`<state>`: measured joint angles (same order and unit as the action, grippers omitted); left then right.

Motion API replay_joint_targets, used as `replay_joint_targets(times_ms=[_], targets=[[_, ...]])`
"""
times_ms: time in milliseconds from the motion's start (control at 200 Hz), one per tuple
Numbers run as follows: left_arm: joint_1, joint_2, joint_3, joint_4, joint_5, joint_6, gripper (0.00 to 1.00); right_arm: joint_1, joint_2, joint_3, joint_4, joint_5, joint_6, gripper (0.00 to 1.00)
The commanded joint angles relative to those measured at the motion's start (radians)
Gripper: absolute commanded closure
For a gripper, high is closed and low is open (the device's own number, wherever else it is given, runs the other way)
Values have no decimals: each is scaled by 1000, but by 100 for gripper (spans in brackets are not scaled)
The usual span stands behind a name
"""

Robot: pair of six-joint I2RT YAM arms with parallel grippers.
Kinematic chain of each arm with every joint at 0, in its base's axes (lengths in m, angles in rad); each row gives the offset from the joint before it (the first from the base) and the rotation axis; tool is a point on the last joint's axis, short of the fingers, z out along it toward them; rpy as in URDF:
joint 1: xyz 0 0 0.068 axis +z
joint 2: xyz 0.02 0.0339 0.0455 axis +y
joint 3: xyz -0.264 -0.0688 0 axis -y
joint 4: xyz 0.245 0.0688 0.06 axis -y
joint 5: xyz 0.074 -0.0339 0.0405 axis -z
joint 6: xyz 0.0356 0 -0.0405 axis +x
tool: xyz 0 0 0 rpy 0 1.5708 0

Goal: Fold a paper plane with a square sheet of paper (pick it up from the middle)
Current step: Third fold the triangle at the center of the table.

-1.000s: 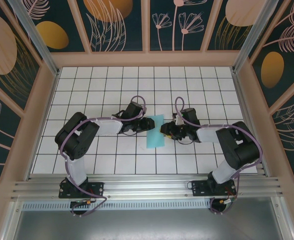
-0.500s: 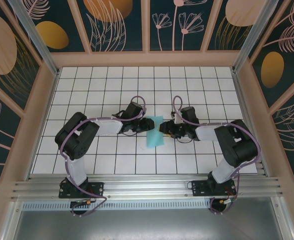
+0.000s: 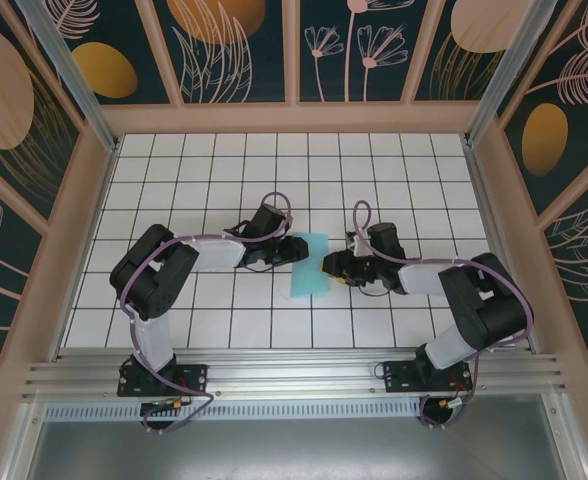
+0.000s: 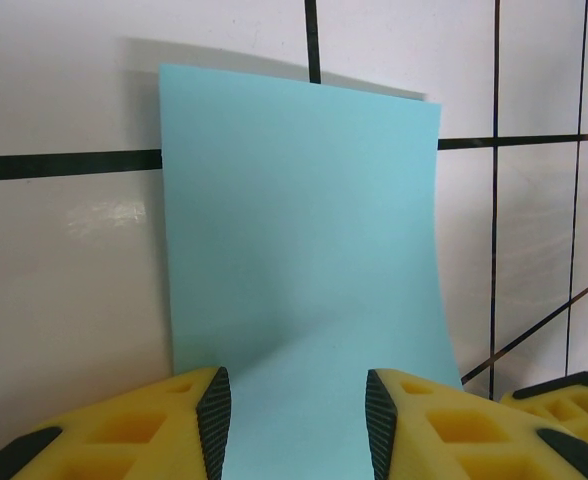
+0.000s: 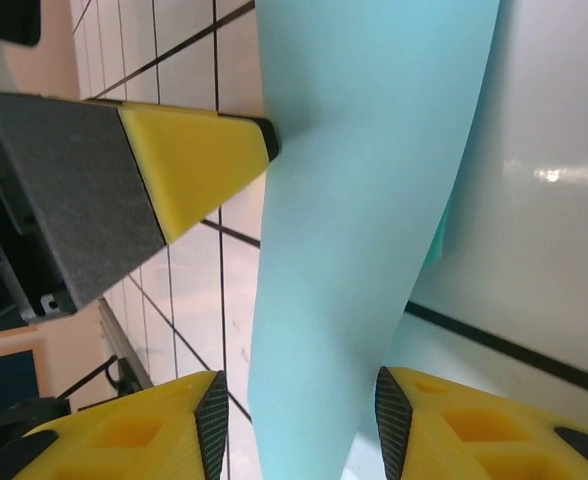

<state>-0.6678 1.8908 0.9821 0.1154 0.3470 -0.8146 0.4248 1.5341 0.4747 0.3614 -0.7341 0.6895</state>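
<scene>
Right claw, jaws part-open and loosening, has slid toward 6 o'clock along the folded paper at centre of the worktop; left claw, part-open, straddles its 9 o'clock edge. Creasing seems underway.

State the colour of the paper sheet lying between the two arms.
The thin paper sheet is plain light turquoise, clearest in the left wrist view.

My tabletop is white tile crossed by black grid lines. Only the square sheet of paper lies on it. It is light turquoise, folded into a narrow rectangle, and sits near the middle, a little toward the near edge. Part of it curls up off the tiles.
</scene>
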Motion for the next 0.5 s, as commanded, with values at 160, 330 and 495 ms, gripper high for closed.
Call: replay_joint_targets(times_ms=[160,330,495], targets=[[-5,10,11,-31,-11,16,56,11,22,27,17,24,33,57],[-5,3,9,-34,-8,23,56,11,82,93,-38,76,49,64],[-5,-20,-3,-15,-5,34,56,7,114,131,-98,118,53,74]])
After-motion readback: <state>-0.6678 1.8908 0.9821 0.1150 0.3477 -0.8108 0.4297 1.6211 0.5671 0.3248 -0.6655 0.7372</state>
